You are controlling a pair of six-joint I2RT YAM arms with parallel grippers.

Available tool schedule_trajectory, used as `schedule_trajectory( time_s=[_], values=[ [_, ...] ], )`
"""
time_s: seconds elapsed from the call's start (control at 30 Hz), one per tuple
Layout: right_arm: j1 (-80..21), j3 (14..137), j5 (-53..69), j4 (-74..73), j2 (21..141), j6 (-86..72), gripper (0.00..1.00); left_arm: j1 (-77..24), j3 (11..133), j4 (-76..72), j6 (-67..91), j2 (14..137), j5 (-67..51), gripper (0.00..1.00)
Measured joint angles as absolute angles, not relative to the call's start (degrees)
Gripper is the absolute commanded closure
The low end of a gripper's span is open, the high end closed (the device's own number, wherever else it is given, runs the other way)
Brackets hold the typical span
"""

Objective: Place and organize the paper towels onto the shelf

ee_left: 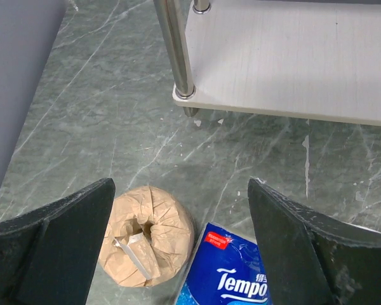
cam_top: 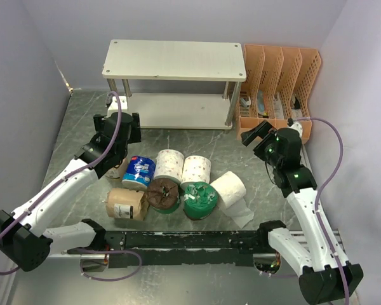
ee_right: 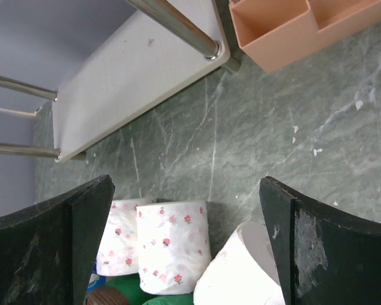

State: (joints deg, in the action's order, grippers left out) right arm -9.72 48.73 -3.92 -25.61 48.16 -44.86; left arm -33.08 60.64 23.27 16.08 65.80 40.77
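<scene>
While the paper towels sit bunched on the green marbled table in front of the shelf, neither gripper has hold of any of them. The left gripper hangs with its jaws spread wide and nothing between them. It is above a tan-wrapped roll standing on end and the blue-wrapped roll just beside it; the shelf's lower board lies a little beyond. The right gripper is likewise wide open and bare. It hovers near the orange file organizer, looking down on two flower-dotted rolls side by side and a plain white roll. From above, the cluster reads in two rows: blue, dotted, dotted and the white roll — its loose end trailing on the table — behind a second tan roll lying on its side, the dark brown roll and the green roll.
</scene>
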Motion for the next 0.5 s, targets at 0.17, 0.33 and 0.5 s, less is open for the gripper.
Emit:
schedule_trajectory(
  time_s=[0.17,0.33,0.5],
  values=[
    [-9.72,50.39,-0.05,-23.77,48.88,-41.50,0.00,-32.93,60.64,23.35,15.29,65.73,39.81,0.03],
    [-9.72,47.99,9.15,-18.35,46.68,-36.82,0.00,-32.53,60.71,23.68,14.68,65.98,37.80,0.02],
    [-9.72,47.18,16.05,-15.68,45.17,-32.32,0.04,-30.57,62.81,25.61,14.57,69.08,34.63,0.02]
  ],
)
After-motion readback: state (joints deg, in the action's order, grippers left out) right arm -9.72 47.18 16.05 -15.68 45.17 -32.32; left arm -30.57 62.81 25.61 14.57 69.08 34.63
